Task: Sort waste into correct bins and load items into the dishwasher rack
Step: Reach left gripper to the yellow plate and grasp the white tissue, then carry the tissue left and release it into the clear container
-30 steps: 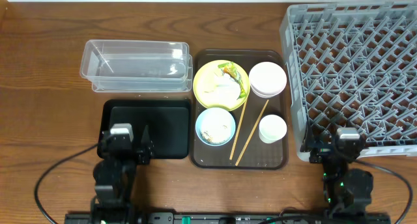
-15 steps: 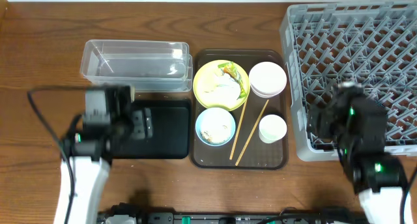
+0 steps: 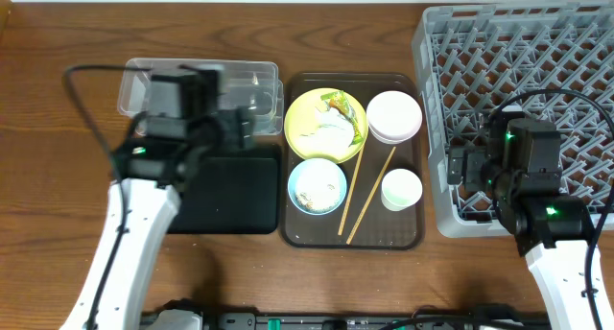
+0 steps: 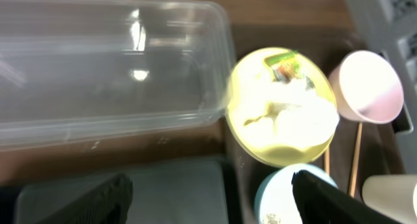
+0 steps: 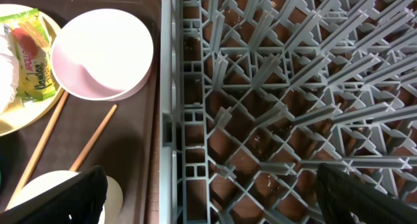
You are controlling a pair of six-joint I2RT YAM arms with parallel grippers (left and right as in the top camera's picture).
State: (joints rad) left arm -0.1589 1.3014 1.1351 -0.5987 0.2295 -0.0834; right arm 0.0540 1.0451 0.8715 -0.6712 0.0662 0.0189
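The yellow plate (image 3: 294, 119) holds the green-and-orange wrapper (image 3: 343, 107) and the crumpled white paper (image 3: 331, 133). The light blue bowl (image 3: 317, 186) holds rice grains. The white bowl (image 3: 394, 116), white cup (image 3: 401, 188) and two chopsticks (image 3: 353, 191) lie on the brown tray (image 3: 403, 234). My left gripper (image 3: 235, 130) is open and empty above the gap between the clear tub (image 3: 240, 81) and the black tray (image 3: 240, 205); in the left wrist view (image 4: 208, 201) the plate (image 4: 260, 152) lies ahead of it. My right gripper (image 3: 459, 167) is open and empty over the left edge of the grey rack (image 3: 537, 61), as the right wrist view (image 5: 212, 198) shows.
The tub and black tray sit left of the brown tray, the rack right of it. The right wrist view shows the white bowl (image 5: 101, 51), the wrapper (image 5: 29, 48), a chopstick (image 5: 94, 136) and the cup (image 5: 45, 191) left of the rack wall (image 5: 166, 120).
Both arms have risen from their rest at the front edge. The left gripper moved back and right toward the tub and plate; the right moved over the rack's left edge.
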